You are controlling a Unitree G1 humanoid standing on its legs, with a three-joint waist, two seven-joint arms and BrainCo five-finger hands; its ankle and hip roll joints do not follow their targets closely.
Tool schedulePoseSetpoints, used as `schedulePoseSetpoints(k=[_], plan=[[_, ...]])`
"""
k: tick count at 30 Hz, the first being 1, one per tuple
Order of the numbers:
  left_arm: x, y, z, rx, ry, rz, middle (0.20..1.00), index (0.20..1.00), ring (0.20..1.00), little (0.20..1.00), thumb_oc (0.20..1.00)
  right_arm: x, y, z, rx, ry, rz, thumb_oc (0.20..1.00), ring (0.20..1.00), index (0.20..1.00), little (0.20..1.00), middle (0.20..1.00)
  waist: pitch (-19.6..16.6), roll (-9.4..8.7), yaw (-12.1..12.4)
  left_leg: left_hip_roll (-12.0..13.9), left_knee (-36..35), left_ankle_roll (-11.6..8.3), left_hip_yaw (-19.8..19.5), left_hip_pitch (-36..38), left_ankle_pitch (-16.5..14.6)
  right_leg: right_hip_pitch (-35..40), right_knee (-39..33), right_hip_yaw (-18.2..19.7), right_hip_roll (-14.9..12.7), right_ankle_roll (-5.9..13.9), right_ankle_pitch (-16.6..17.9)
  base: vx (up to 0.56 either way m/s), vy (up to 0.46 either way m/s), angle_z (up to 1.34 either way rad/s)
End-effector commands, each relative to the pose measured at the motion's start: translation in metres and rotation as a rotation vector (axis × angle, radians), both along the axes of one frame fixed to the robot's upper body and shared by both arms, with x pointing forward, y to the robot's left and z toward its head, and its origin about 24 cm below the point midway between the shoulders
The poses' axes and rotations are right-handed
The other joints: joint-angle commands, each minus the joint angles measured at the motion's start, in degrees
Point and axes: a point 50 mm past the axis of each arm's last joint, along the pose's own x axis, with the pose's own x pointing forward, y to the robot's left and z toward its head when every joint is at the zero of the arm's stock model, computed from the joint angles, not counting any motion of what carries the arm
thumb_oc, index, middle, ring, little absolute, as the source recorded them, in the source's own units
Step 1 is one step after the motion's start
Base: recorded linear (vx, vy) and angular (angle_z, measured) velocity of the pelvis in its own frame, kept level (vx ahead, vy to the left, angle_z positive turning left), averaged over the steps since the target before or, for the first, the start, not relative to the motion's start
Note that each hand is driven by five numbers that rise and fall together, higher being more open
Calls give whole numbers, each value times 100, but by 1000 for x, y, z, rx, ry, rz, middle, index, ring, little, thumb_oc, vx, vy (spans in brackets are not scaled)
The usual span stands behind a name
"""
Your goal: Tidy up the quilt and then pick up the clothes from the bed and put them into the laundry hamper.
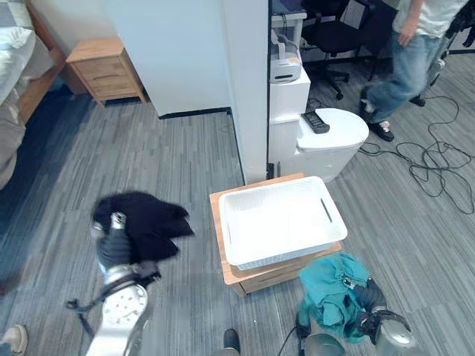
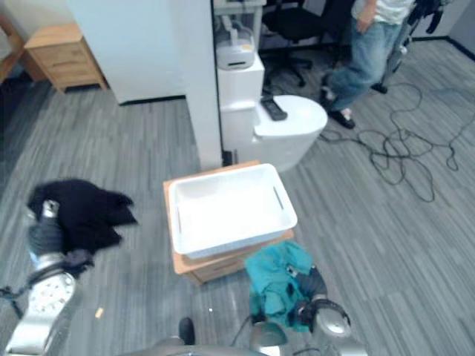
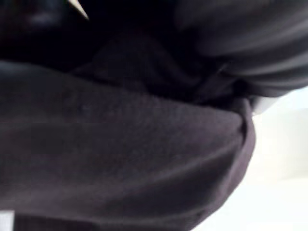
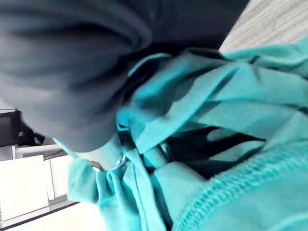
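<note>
A black garment [image 1: 152, 219] hangs bunched from my left hand [image 1: 113, 245] above the floor, left of the white laundry hamper [image 1: 289, 254]; in the left wrist view its dark cloth [image 3: 120, 159] lies right against the camera. My right hand [image 1: 369, 300] is shut on a teal garment [image 1: 330, 289], held low at the hamper's near right corner; the right wrist view shows its folds [image 4: 216, 110] gathered tightly by the hand. The hamper holds nothing and stands on a low wooden stand [image 1: 256, 278].
The bed [image 1: 11, 67] runs along the far left, with a wooden nightstand [image 1: 104, 67] beside it. A white partition [image 1: 223, 74] stands behind the hamper. A white unit [image 1: 326, 133] carries a remote [image 1: 315, 121]. A person [image 1: 408, 52] stands at the back right near floor cables [image 1: 438, 163].
</note>
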Motion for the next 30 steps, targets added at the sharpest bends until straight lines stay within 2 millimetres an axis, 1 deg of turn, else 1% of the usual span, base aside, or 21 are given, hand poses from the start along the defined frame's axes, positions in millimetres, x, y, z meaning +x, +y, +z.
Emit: schedulePoseSetpoints(k=[1,2,4,5,7,8,9,10,11,12,13,14,18,19,22,23,25,27,28,29,30], plan=[[8,2,39,201,-136,-28,200,200,200,200,200,17,1,19,-10,-119,29,200,200,200,200,200,-269,-134,-31,231,-27,-20,162,15,-135,-157,-41,203,-174,590,-155,33,39,1],[12,7,48,222,-143,-28,200,200,200,200,200,16,1,18,-13,-113,39,200,200,200,200,200,-291,-116,-72,231,-27,-23,196,14,-141,-162,-41,210,-180,596,-156,34,30,-3],[23,10,55,242,-116,-38,200,200,200,200,200,16,3,18,-14,-105,61,200,200,200,200,200,-334,-107,-160,233,-27,-20,269,24,-156,-171,-41,238,-188,609,-158,60,32,-7],[32,10,55,241,-90,-50,200,200,200,200,200,16,6,18,-14,-100,77,200,200,200,200,200,-353,-108,-236,229,-27,-14,333,43,-169,-182,-41,273,-195,620,-157,64,25,-15],[35,10,54,239,-75,-57,200,200,200,200,200,16,6,18,-13,-99,83,200,200,200,200,200,-358,-109,-266,229,-27,-12,351,49,-172,-185,-41,287,-196,624,-156,48,17,-27],[46,8,44,229,-3,-66,200,200,200,200,200,16,8,18,-14,-94,112,200,200,200,200,200,-359,-113,-389,233,-27,-4,427,90,-196,-197,-41,357,-199,636,-150,68,22,-26],[52,7,35,216,41,-72,200,200,200,200,200,17,9,18,-15,-92,128,200,200,200,200,200,-351,-115,-449,233,-27,3,470,116,-216,-206,-41,409,-198,639,-150,82,27,-27],[55,6,29,221,70,-75,200,200,200,200,200,17,9,17,-15,-90,138,200,200,200,200,200,-348,-118,-491,235,-27,6,497,127,-224,-212,-41,440,-198,642,-152,42,14,-30],[56,6,27,223,72,-76,200,200,200,200,200,17,9,17,-15,-90,141,200,200,200,200,200,-343,-117,-499,237,-27,5,511,134,-227,-213,-41,453,-199,643,-152,41,22,-35],[60,3,15,219,115,-107,200,200,200,200,200,18,10,17,-16,-87,163,200,200,200,200,200,-318,-120,-581,240,-27,4,579,156,-230,-221,-41,535,-200,646,-154,39,28,-35],[63,2,8,240,146,-115,200,200,200,200,200,19,10,17,-17,-84,179,200,200,200,200,200,-298,-116,-633,244,-27,1,617,166,-235,-235,-41,591,-197,650,-151,36,27,-30],[63,2,7,244,152,-118,200,200,200,200,200,19,10,17,-18,-84,180,200,200,200,200,200,-293,-114,-633,245,-27,1,624,170,-237,-236,-41,599,-196,650,-150,37,24,-36],[80,-1,-21,294,299,-121,200,200,200,200,200,20,10,16,-27,-79,238,200,200,200,200,200,-216,-97,-889,261,-9,25,810,196,-249,-298,-41,818,-189,673,-103,43,27,-22],[84,-1,-30,337,348,-118,200,200,200,200,200,22,11,16,-26,-81,253,200,200,200,200,200,-184,-98,-964,265,5,28,867,199,-257,-325,-26,885,-188,683,-99,38,22,-13],[86,0,-39,367,384,-114,200,200,200,200,200,24,13,17,-25,-83,273,200,200,200,200,200,-147,-103,-1029,261,18,35,933,189,-271,-375,-11,957,-181,693,-94,24,4,-17],[88,1,-43,403,409,-110,200,200,200,200,200,25,15,19,-26,-82,287,200,200,200,200,200,-110,-103,-1112,257,36,36,994,174,-278,-421,3,1047,-169,707,-84,31,-4,-14],[90,0,-46,411,426,-104,200,200,200,200,200,25,14,19,-25,-81,291,200,200,200,200,200,-92,-100,-1153,255,44,40,1039,167,-281,-441,6,1100,-162,710,-80,46,3,-9],[92,0,-54,412,490,-92,200,200,200,200,200,25,13,20,-26,-81,292,200,200,200,200,200,-31,-85,-1239,237,54,58,1070,196,-311,-434,14,1161,-149,724,-93,55,19,-12],[92,2,-59,431,530,-61,529,529,529,529,529,25,12,21,-27,-86,301,200,200,200,200,200,8,-75,-1290,226,65,59,1091,187,-312,-461,27,1198,-138,724,-92,18,20,-11],[92,3,-61,438,545,-51,1000,1000,1000,1000,1000,26,12,21,-27,-87,304,200,200,200,200,200,18,-73,-1303,223,69,59,1096,182,-313,-469,30,1207,-136,723,-92,7,22,-20],[91,8,-69,442,580,-19,1000,1000,1000,1000,1000,27,12,24,-27,-94,318,200,200,200,200,200,54,-70,-1359,212,89,68,1129,161,-334,-509,42,1246,-140,731,-96,-4,8,-19]])
